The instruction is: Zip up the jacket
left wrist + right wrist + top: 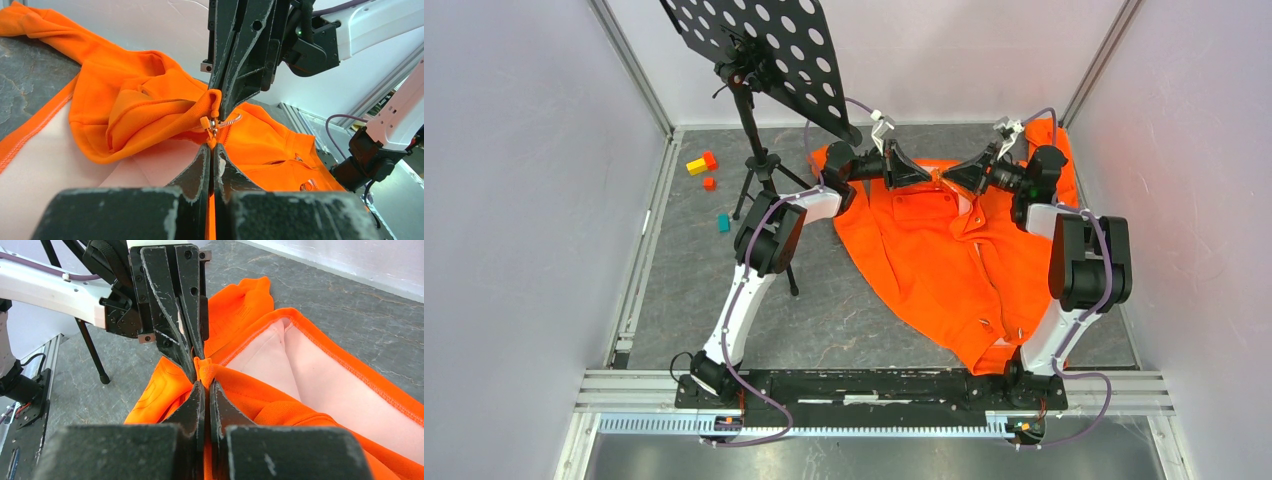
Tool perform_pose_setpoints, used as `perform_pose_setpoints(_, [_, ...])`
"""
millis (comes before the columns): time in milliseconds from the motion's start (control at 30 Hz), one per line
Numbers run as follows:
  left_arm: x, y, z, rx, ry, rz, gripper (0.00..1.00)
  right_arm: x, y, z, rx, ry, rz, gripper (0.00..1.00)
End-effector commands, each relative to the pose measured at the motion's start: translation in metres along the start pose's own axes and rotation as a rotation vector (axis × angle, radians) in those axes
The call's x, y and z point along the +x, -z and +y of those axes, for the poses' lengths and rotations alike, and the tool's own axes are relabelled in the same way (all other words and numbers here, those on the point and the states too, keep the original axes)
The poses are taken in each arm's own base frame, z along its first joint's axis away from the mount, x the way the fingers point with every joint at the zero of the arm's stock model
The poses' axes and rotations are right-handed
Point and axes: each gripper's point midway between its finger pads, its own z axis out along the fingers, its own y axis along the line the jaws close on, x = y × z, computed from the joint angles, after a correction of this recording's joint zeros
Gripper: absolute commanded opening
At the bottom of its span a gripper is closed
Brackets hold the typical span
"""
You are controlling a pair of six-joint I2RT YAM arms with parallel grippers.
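At the collar of the jacket (944,270), which lies on the bench (844,320) between the arms, the left claw (212,149) and right claw (202,384) are each clenched on orange cloth by the slider (214,123). This looks like the last stretch of zip: keep the cloth taut and pull straight. No writing is legible.

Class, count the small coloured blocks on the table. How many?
4, left of the stand: yellow block beside red block, orange block just nearer, teal block nearest. More may be hidden.
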Motion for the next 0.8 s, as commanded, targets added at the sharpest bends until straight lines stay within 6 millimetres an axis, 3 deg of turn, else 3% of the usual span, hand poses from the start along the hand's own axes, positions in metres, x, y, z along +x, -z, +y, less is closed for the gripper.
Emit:
perform_pose_setpoints(0, [-0.018,-0.010,-0.019,0.072,-0.047,-0.013,0.02,-0.007,-0.005,0.003,-0.023,0.041,-0.011,0.00])
perform_pose_setpoints(233, [-0.010,-0.010,-0.023,0.096,-0.028,0.007,0.02,-0.009,-0.004,0.002,-0.025,0.045,-0.016,0.00])
perform_pose_setpoints(433, [-0.012,-0.008,-0.020,0.091,-0.031,0.000,0.02,-0.011,0.010,-0.002,0.000,0.052,-0.023,0.00])
perform_pose_setpoints(767, [-0.015,-0.008,-0.020,0.099,-0.034,0.000,0.02,-0.009,0.011,-0.002,-0.005,0.050,-0.016,0.00])
